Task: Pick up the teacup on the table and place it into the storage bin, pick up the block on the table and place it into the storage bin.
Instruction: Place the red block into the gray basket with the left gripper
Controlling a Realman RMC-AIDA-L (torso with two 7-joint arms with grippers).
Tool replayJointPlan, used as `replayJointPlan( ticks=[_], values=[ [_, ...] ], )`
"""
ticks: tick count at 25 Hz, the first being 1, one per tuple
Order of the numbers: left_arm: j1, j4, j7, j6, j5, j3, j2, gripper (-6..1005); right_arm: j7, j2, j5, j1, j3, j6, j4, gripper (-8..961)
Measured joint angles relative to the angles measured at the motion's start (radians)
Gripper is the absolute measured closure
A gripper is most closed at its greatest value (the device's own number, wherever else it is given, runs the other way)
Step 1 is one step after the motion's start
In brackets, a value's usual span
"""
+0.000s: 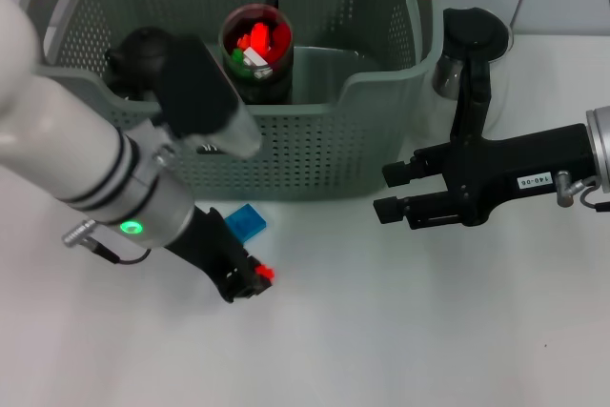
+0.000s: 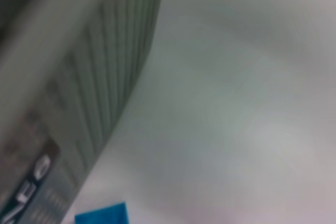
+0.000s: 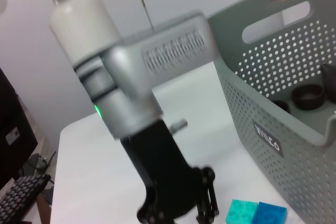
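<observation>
Left pincer (image 1: 250, 280) beside blue square block (image 1: 246, 222), below perforated grey bin (image 1: 315, 154).

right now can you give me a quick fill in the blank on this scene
1. The block on the table is ____ in colour.
2. The storage bin has ____ handle clips.
3. The left end effector hovers low beside the ____.
4. The right end effector is on the storage bin's ____ side.

Missing: blue; orange; block; right

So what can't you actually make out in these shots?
- Left gripper, left wrist view: the arm's fingers are out of frame.
- Block, right wrist view: the edge cuts it off.
- Storage bin, left wrist view: blurred, label unreadable.
</observation>
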Motion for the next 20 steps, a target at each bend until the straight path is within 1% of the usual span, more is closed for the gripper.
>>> replayJointPlan(
  ticks=[1,3,5,7,9,11,13,15,18,20],
  values=[
    [0.002,0.033,0.014,0.043,-0.034,-0.039,0.001,820,0.000,-0.001,0.000,0.000,0.000,-0.001,0.000,343],
    [0.002,0.096,0.054,0.131,-0.112,-0.148,0.004,819,0.000,-0.001,0.000,0.000,0.000,-0.001,0.000,344],
    [-0.008,0.138,0.093,0.226,-0.195,-0.288,0.004,820,0.000,-0.001,0.000,0.000,0.000,-0.001,0.000,344],
    [-0.030,0.162,0.124,0.307,-0.281,-0.437,0.011,820,0.000,-0.001,0.000,0.000,0.000,-0.002,0.000,344],
    [-0.053,0.170,0.137,0.354,-0.367,-0.550,0.025,820,0.000,-0.001,0.000,0.000,0.000,-0.001,0.000,344],
    [-0.070,0.172,0.136,0.369,-0.446,-0.642,0.044,819,0.000,-0.001,0.000,0.001,0.000,-0.001,0.000,344],
    [-0.080,0.174,0.127,0.348,-0.492,-0.687,0.056,819,-0.001,-0.001,0.000,0.000,0.000,-0.001,0.000,344],
    [-0.096,0.173,0.110,0.274,-0.519,-0.714,0.067,819,-0.001,-0.001,0.000,0.000,0.000,-0.001,0.000,344],
    [-0.116,0.156,0.099,0.160,-0.513,-0.710,0.072,819,0.000,-0.001,0.000,0.000,0.000,-0.001,0.000,344],
    [-0.130,0.126,0.101,0.074,-0.498,-0.681,0.073,820,0.001,-0.001,0.000,0.000,0.000,-0.001,0.000,343]
  ],
)
